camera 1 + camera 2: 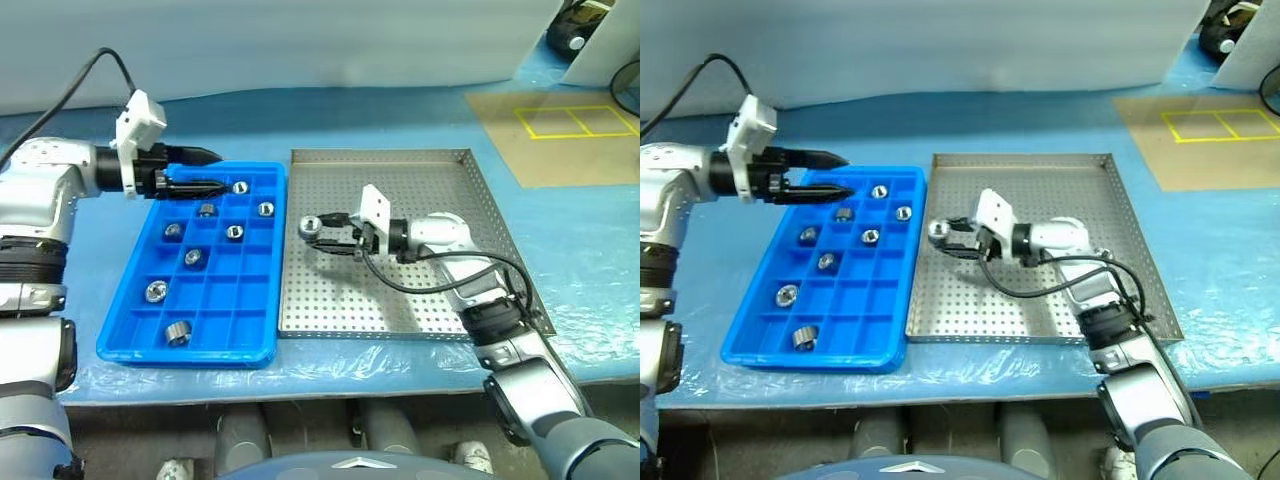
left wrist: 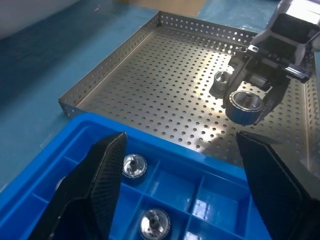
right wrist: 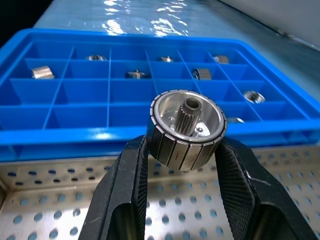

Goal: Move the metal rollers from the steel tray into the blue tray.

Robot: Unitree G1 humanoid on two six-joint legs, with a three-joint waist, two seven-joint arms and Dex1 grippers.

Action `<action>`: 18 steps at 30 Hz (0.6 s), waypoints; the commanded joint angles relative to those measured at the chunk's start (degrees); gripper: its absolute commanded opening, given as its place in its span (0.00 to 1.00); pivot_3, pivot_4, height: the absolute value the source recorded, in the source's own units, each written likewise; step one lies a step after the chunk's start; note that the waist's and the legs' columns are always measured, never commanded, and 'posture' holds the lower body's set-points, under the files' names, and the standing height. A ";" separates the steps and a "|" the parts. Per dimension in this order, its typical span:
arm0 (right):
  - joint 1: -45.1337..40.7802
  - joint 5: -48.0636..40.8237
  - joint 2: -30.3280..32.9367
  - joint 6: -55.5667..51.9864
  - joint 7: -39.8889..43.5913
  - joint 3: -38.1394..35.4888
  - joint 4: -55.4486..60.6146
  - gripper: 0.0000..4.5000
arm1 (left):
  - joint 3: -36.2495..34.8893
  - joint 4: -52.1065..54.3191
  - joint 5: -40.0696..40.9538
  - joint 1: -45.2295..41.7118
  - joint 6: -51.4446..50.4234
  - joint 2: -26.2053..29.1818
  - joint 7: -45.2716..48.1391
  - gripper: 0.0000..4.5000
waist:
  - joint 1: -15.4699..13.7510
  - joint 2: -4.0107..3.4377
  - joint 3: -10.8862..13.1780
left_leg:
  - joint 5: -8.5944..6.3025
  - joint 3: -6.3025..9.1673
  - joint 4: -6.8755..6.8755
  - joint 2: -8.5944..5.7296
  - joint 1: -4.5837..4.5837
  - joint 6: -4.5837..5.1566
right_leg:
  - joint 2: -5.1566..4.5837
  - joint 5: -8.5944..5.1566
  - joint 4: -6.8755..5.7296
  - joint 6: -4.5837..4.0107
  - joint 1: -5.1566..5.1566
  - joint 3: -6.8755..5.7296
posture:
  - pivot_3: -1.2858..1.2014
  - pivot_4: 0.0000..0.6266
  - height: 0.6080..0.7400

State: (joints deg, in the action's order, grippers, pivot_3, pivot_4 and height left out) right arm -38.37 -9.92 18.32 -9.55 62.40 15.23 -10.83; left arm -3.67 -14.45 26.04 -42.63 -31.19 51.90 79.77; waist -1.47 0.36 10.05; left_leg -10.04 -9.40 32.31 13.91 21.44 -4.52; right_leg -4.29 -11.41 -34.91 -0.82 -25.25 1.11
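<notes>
Right gripper (image 3: 185,150) is clamped on a metal roller (image 3: 187,129), jaws pinching its ribbed sides, hollow splined hub facing me. I've got it lifted off the steel tray (image 1: 440,300), hanging above the perforated floor near that tray's left rim, pointing toward the blue tray (image 1: 140,330). Grip looks square; the roller sits between the pads, not cocked.

Left gripper (image 1: 205,170) is empty, its jaws standing well apart over the far end of the blue tray, a roller in a compartment just below them.

Outward now: I count eight rollers already resting in the blue tray, each in its own square, scattered down the grid with plenty of compartments bare. On the steel floor I can't make out another loose roller from the head views; the bright patch behind the held one in the left wrist view is another loose roller.

So I judge I'm mid-carry, the one in the jaws not the last. Next move: take it across the two touching rims, high enough to clear the blue wall, settle over a free compartment on the near side of the grid, lower, then part the jaws. Watch the left gripper; it's close to that corridor.
</notes>
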 commanded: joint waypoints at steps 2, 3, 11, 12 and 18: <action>-4.49 -0.22 -6.47 4.12 2.33 3.28 -5.49 0.35 | -6.13 12.73 5.15 8.36 -5.81 3.57 -2.06 0.82 | -0.98 0.01 0.01 | 0.06 0.05 -0.09 0.11 0.05 -0.10 | -0.01 -0.05 -0.01 -0.08 -0.05 -0.15 | 0.56 0.24 1.00; -5.05 -0.11 -7.67 4.74 2.72 3.75 -6.75 0.35 | -7.07 14.81 6.04 9.83 -7.03 3.80 -3.02 0.82 | -1.27 0.01 0.01 | 0.07 0.07 -0.11 0.17 0.07 -0.13 | 0.00 -0.07 -0.03 -0.11 -0.07 -0.23 | 0.56 0.24 1.00; -5.68 0.82 -14.84 8.23 6.27 8.19 -11.55 0.35 | -15.79 27.01 11.74 21.29 -14.09 7.10 -8.25 0.82 | -4.13 0.01 0.01 | 0.24 0.74 -0.08 0.38 0.42 -0.42 | 0.02 -0.21 -0.15 -0.35 -0.02 -1.10 | 0.61 0.24 1.00; -5.37 0.99 -15.34 8.46 6.75 8.74 -11.84 0.35 | -16.76 27.33 12.03 22.27 -14.41 7.56 -8.66 0.82 | -4.33 0.01 0.01 | 0.26 0.82 -0.08 0.39 0.43 -0.45 | 0.02 -0.23 -0.19 -0.38 -0.02 -1.12 | 0.61 0.24 1.00; -5.81 2.14 -17.83 11.64 7.12 9.21 -18.21 0.35 | -19.27 30.79 14.58 25.07 -16.10 8.05 -11.16 0.82 | -5.03 0.01 0.01 | 0.34 0.90 -0.06 0.50 0.37 -0.58 | 0.02 -0.32 -0.50 -0.52 0.00 -1.23 | 0.62 0.24 1.00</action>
State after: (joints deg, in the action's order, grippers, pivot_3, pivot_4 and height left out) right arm -43.50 -7.93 1.46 -0.31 69.22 24.61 -27.79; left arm -20.36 14.35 39.17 -17.64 -46.87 58.87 69.43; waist -6.50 0.37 10.06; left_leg -9.68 -8.50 32.26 14.42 21.81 -5.14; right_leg -4.27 -11.74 -35.47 -1.34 -25.26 -0.11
